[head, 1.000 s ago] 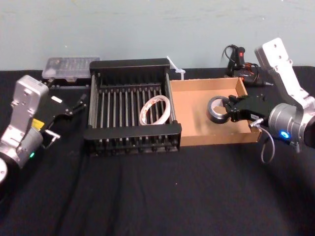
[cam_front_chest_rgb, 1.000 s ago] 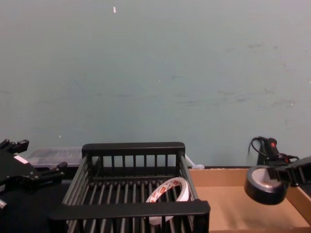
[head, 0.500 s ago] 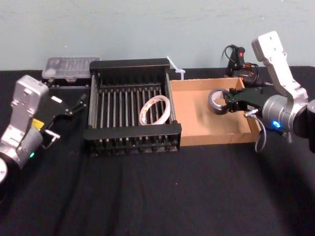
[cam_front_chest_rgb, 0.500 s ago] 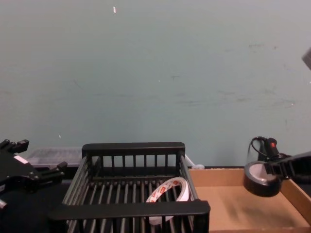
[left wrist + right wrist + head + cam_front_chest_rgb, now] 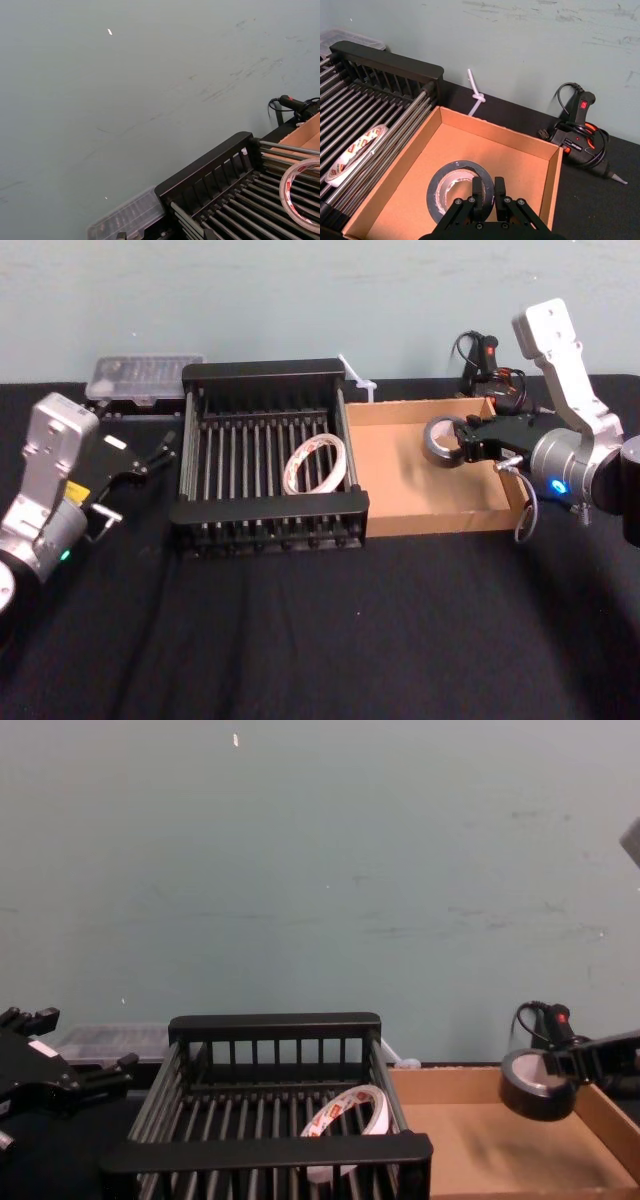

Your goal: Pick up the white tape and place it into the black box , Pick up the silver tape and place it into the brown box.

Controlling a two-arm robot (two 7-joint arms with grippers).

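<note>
A pale green-blue painted wall backs a table draped in black cloth, and from where I stand the job looks half settled. Far left, the left gripper hangs idle over the cloth, fingers spread and holding nothing. A clear plastic parts case sits behind it against the wall. Next comes the black slatted plastic box, where the thin wide ring of white tape lies tilted near the right-hand wall. A white zip tie lies on the cloth behind. Hard beside the basket sits the shallow brown cardboard box. The small thick roll of grey-silver tape hangs in the air over its floor, toward the right rear and above the rim. The right gripper has it pinched, its two fingers drawn almost together on the roll's wall, one inside the hole and one outside. A black and orange glue gun lies beyond the tray's far right corner. The step in hand, I judge, is the release. Done well, the arm would lower the roll close to the cardboard and away from the low right wall. It would then open wide and rise straight up so the inner finger clears the hole without dragging the roll.
</note>
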